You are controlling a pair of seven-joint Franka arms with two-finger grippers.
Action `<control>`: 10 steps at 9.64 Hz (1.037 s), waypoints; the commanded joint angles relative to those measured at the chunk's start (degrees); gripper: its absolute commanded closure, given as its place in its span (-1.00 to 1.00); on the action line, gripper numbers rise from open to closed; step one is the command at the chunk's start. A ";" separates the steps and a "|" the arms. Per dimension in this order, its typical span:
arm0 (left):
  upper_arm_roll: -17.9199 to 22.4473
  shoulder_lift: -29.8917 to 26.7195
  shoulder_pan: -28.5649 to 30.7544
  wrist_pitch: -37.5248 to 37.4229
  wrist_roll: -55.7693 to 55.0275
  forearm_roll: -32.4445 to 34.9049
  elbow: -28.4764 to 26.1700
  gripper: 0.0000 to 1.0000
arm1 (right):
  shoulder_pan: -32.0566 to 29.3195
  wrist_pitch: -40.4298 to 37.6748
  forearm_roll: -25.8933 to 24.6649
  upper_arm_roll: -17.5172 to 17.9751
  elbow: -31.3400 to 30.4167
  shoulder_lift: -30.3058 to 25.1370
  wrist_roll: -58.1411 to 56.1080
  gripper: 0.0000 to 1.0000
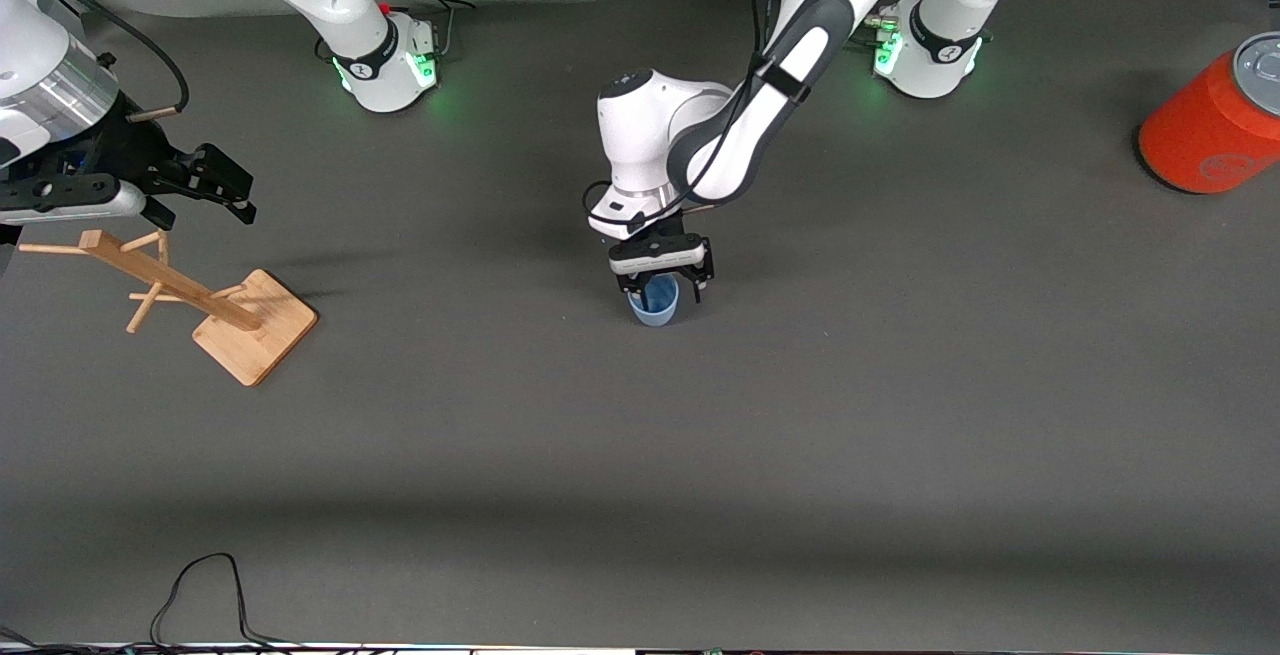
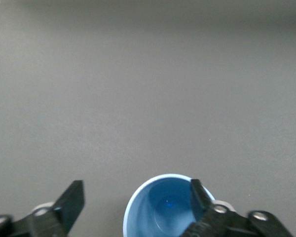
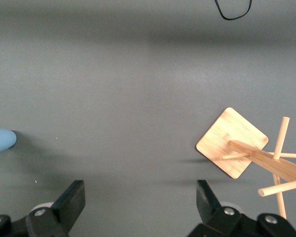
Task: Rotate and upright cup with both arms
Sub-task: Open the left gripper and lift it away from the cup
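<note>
Mostly done: pale-blue cup (image 1: 655, 303) upright on surface (image 1: 800, 435), left pincer (image 1: 660, 285) wide open around rim, gripping nothing. Right pincer (image 1: 215, 185) open, empty, waiting over wooden rack (image 1: 190, 295).

Bare table (image 1: 700, 455) is lying open around the upright cup (image 1: 655, 303) (wooden rack (image 1: 190, 295), orange can (image 1: 1215, 120) standing well apart).

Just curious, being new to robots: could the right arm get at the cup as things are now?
Probably not easily: the left gripper sits right over the upright cup, open fingers straddling it, while the right gripper waits above the wooden rack.
</note>
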 commanded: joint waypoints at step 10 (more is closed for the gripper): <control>0.95 -24.77 28.30 -34.49 64.44 -42.93 6.01 -1.00 | 0.28 -10.76 0.31 -2.06 11.01 6.44 4.89 -1.00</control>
